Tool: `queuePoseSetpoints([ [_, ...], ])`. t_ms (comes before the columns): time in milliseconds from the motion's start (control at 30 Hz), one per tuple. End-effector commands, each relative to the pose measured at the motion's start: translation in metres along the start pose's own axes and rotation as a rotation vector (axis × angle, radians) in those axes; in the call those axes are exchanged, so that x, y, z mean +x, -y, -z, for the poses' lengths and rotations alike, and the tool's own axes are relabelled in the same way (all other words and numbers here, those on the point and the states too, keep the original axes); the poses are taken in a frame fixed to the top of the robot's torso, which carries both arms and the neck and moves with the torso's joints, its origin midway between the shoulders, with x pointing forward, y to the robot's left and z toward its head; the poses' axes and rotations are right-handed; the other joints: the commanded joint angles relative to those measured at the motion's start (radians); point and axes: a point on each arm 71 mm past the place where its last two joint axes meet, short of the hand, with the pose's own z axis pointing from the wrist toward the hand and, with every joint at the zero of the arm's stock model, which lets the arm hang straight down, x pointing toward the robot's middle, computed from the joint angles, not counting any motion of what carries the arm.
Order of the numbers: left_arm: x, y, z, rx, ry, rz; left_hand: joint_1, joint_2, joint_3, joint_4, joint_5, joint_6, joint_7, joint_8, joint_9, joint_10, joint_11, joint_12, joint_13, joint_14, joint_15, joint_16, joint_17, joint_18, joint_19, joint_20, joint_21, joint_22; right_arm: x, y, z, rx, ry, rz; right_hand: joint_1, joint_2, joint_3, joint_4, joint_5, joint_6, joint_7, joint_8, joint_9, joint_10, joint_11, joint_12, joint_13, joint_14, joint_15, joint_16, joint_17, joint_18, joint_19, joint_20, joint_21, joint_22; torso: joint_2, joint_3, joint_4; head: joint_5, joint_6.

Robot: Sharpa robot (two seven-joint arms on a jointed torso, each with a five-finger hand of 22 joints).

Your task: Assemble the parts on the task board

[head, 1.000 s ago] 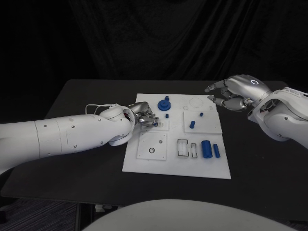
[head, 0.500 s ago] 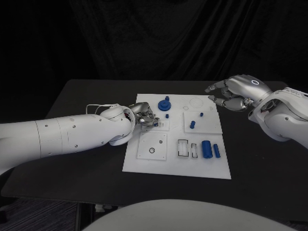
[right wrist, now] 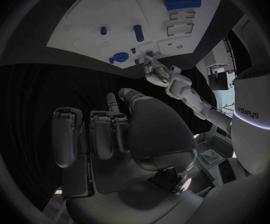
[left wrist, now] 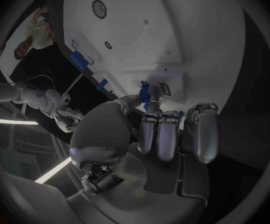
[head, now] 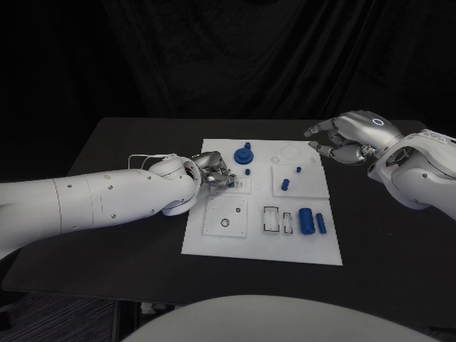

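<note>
On the board (head: 220, 246), near its upper-left panel, the left hand (head: 214, 172) is pinching a small blue part (left wrist: 145, 93) between its fingertips and holding it above the white surface there. Since a second ago almost nothing has moved: the hand has only edged slightly, so the part is probably still being placed, not yet released. The right hand (head: 343, 141) is hovering beside the board's far right corner, fingers curled in loosely on nothing, just where it was in the earlier frame. The other blue parts (head: 306, 221) are lying unmoved on the board, on the black bench (head: 105, 242).
</note>
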Motion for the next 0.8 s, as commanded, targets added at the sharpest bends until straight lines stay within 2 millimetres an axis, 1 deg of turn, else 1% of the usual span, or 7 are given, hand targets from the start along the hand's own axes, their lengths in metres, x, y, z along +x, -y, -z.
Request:
queuePoseSetpoints([
  [33,0.0064,-0.0005,0.0002,0.003,-0.038,-0.012,0.0,0.009,0.0,0.006,-0.008,0.0,-0.005,0.004,-0.002,0.105,-0.007,0.003,0.263,0.107,-0.004,0.003,0.263,0.01,-0.003,-0.002,-0.004,0.068,0.0001,0.0009,0.0001,0.016,0.003,0.004,0.006,-0.007,0.003,0.0,0.005,0.007,0.002,-0.003,-0.001,0.104,0.001,0.005,0.263,0.092,0.004,-0.003,0.212,0.016,0.058,0.003,-0.005,0.232,0.0,0.0005,0.001,0.001,0.0],
  [100,0.007,-0.0007,0.0002,0.001,-0.045,-0.015,0.0,0.01,-0.001,0.008,-0.014,-0.001,-0.005,0.003,-0.002,0.105,-0.007,0.003,0.263,0.107,-0.004,0.003,0.263,0.011,-0.004,-0.002,-0.005,0.067,0.0002,0.0009,-0.0001,0.016,0.002,0.004,0.006,-0.008,0.006,-0.002,0.008,0.009,0.002,-0.003,-0.001,0.104,0.0,0.005,0.263,0.092,0.004,-0.003,0.212,0.016,0.058,0.003,-0.006,0.232,0.0,0.0005,0.0007,0.001,0.0],
  [200,0.0077,-0.0008,0.0002,0.001,-0.051,-0.016,-0.001,0.012,-0.006,0.014,-0.043,-0.003,-0.004,0.001,-0.003,0.105,-0.006,0.003,0.263,0.107,-0.003,0.003,0.263,0.011,-0.004,-0.002,-0.006,0.068,0.0003,0.001,-0.0001,0.016,0.002,0.004,0.007,-0.012,0.018,-0.009,0.033,0.013,0.001,-0.005,-0.004,0.104,0.0,0.005,0.263,0.092,0.003,-0.003,0.211,0.016,0.058,0.002,-0.006,0.232,0.0,0.0001,0.0004,0.002,0.0],
  [300,0.0081,-0.0006,0.0002,0.002,-0.053,-0.017,-0.003,0.012,-0.011,0.02,-0.061,-0.003,-0.004,0.0,-0.004,0.105,-0.006,0.003,0.263,0.107,-0.003,0.003,0.263,0.011,-0.004,-0.002,-0.007,0.068,0.0003,0.0011,-0.0001,0.017,0.002,0.004,0.007,-0.012,0.018,-0.009,0.033,0.013,0.001,-0.005,-0.004,0.104,0.0,0.005,0.263,0.092,0.003,-0.003,0.211,0.016,0.058,0.002,-0.006,0.232,0.0,-0.0002,0.0005,0.002,0.0],
  [433,0.0086,-0.0003,0.0002,0.004,-0.056,-0.018,-0.017,0.011,-0.031,0.041,-0.091,0.0,-0.003,-0.002,-0.007,0.105,-0.005,0.003,0.263,0.107,-0.002,0.003,0.263,0.011,-0.004,-0.001,-0.009,0.068,0.0003,0.0012,0.0,0.018,0.002,0.004,0.007,-0.012,0.018,-0.009,0.033,0.013,0.001,-0.005,-0.004,0.104,0.0,0.005,0.263,0.092,0.003,-0.003,0.211,0.016,0.058,0.002,-0.006,0.232,0.0,-0.0003,-0.0004,0.003,0.0],
  [567,0.0089,-0.0004,0.0002,0.004,-0.059,-0.019,-0.031,0.011,-0.062,0.071,-0.14,0.0,-0.002,-0.006,-0.011,0.105,-0.004,0.003,0.263,0.107,-0.001,0.003,0.263,0.011,-0.004,0.0,-0.011,0.069,0.0004,0.0014,0.0,0.019,0.003,0.004,0.007,-0.012,0.019,-0.01,0.036,0.014,0.001,-0.006,-0.004,0.104,0.0,0.005,0.263,0.093,0.003,-0.003,0.212,0.016,0.058,0.001,-0.006,0.232,0.0,-0.0001,0.0003,0.004,0.0],
  [800,0.0094,-0.0013,0.0003,0.002,-0.065,-0.021,-0.044,0.008,-0.098,0.102,-0.166,-0.004,0.002,-0.014,-0.017,0.105,-0.001,0.003,0.263,0.107,0.001,0.003,0.263,0.012,-0.006,0.002,-0.015,0.068,0.0005,0.0017,0.0,0.02,0.003,0.005,0.007,-0.012,0.019,-0.01,0.036,0.014,0.001,-0.006,-0.004,0.104,0.0,0.005,0.263,0.093,0.003,-0.003,0.212,0.016,0.058,0.001,-0.006,0.232,0.0,0.0,0.0004,0.004,0.0],
])
